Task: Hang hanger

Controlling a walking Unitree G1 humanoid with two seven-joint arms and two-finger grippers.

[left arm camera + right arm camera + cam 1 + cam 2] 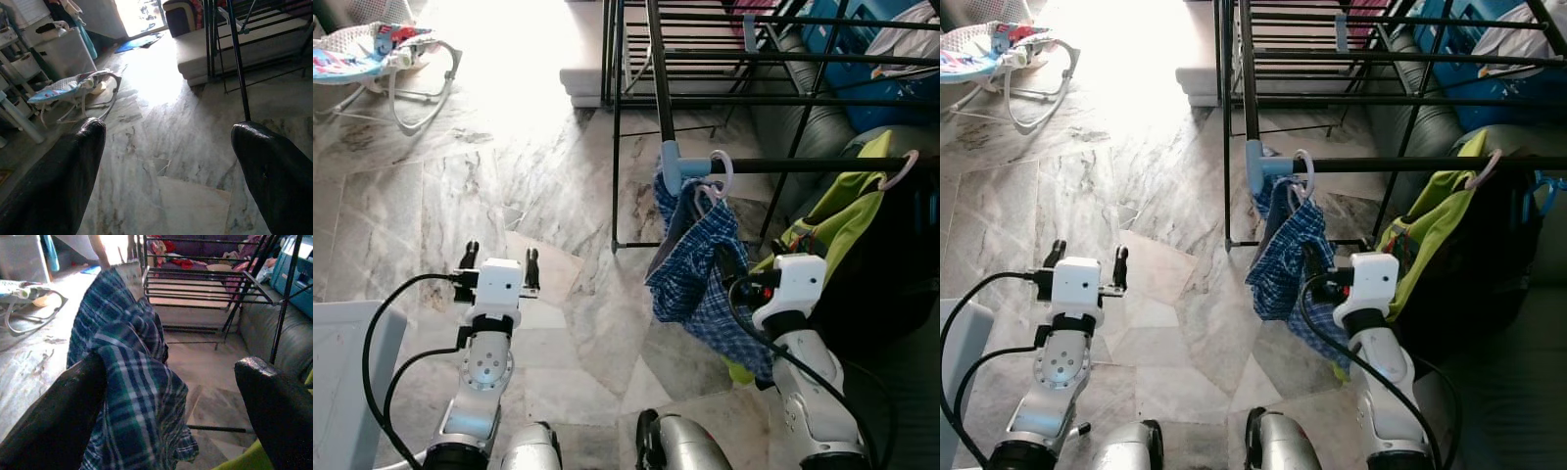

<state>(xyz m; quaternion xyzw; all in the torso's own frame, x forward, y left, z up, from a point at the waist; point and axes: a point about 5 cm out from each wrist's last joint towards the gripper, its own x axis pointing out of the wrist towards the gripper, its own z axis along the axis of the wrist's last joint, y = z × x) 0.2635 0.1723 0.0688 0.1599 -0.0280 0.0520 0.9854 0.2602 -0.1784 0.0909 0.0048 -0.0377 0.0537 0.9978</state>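
The pale hanger [720, 174] is hooked over the black horizontal rail [803, 164] of the drying rack [651, 59], right beside the blue plastic joint [671, 162] where the rail meets an upright post. A blue plaid shirt [700, 264] droops from it in bunched folds toward the marble floor [558, 196]. Further along the same rail a second pale hanger [901, 168] carries a lime-green garment [832, 215], with dark cloth hanging beside it. The right gripper [171, 396] sits low, just beside the plaid shirt; its two black fingers [58, 406] are spread wide, the cloth brushing one of them and partly lying between them, yet nothing is clamped. The left gripper [497, 264] is raised well apart from the rack over bare floor, its fingers likewise spread wide with nothing between them. A grey sofa [803, 127] stands behind the rack, and a baby bouncer [382, 54] rests on the floor far off to the left.
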